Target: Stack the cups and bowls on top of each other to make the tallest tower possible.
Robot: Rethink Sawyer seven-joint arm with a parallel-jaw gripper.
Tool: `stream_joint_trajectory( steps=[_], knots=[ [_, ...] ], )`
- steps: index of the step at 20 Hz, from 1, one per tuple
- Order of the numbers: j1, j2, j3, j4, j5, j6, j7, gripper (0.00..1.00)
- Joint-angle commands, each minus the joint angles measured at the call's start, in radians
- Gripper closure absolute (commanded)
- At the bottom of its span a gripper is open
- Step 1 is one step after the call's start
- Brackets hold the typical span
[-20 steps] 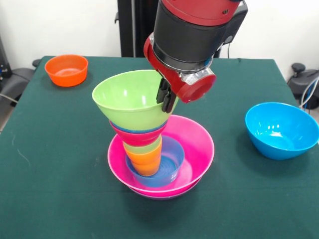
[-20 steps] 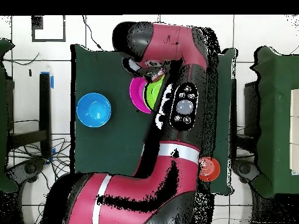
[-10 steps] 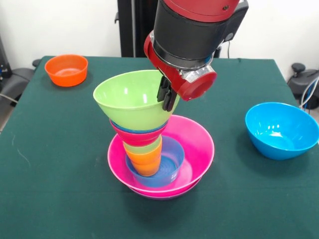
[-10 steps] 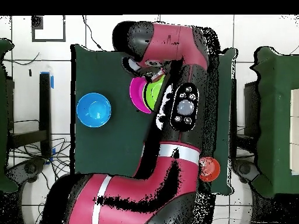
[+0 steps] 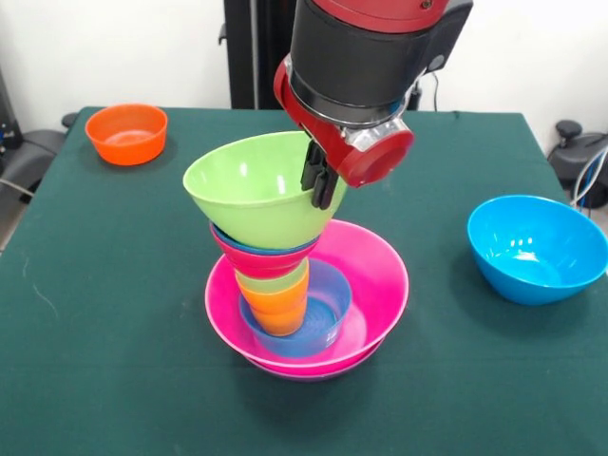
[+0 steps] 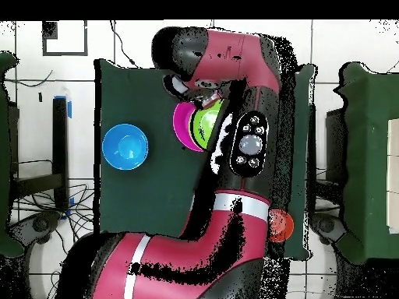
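- The tower (image 5: pixel 294 285) sits roughly mid-table on the green table (image 5: pixel 114 285), its long axis running more or less straight up, mouth-up bowls at the bottom and top with mouth-up pieces in between.
- Base is the wide pink bowl (image 5: pixel 380 285) nested over a purple bowl (image 5: pixel 285 371) (only a thin purple rim peeks out underneath). Inside it sits a small light-blue bowl (image 5: pixel 328 309).
- Standing in that are the orange cup (image 5: pixel 277 312) and, over it, the light green cup (image 5: pixel 271 281), both flaring upward, then a red bowl (image 5: pixel 261 261) and a sliver of dark-blue bowl (image 5: pixel 249 244) above.
- On top is the lime green bowl (image 5: pixel 249 190), opening up but tipped: its mouth leans toward 9 o'clock in the front view, the rim higher on the 3 o'clock side.
- The gripper (image 5: pixel 320 180) has its dark fingers (image 5: pixel 312 169) pinched narrow over that raised rim at about 3 o'clock, one finger inside the bowl, one outside.
- Compared with a second ago, the lime green bowl has slid a bit toward 3 o'clock and the wrist has gone up slightly; the rest of the stack hasn't budged.
- Loose pieces: the sky-blue bowl (image 5: pixel 537 247) is well apart at 3 o'clock from the tower, the small orange bowl (image 5: pixel 126 133) way off at about 10 o'clock near the table corner.
- From overhead the arm (image 6: pixel 234 156) hides most of the pile (just pink and lime slivers show).
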Motion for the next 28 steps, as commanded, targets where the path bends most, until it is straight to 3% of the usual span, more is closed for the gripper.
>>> stream_joint_trajectory(
  steps=[1,2,5,10,23,28],
  knots=[
    [-0.006,-0.019,0.085,0.131,0.011,-0.068,-0.037,1.00],
    [-0.005,-0.019,0.081,0.131,0.008,-0.069,-0.041,0.00],
    [0.007,-0.028,0.062,0.140,-0.023,-0.135,-0.040,0.00],
    [-0.008,-0.021,0.075,0.134,0.001,-0.094,-0.043,0.00],
    [-0.006,-0.038,0.075,0.163,0.007,-0.097,-0.030,0.00],
    [0.003,-0.124,0.065,0.169,0.024,-0.002,-0.044,0.00]
  ],
)
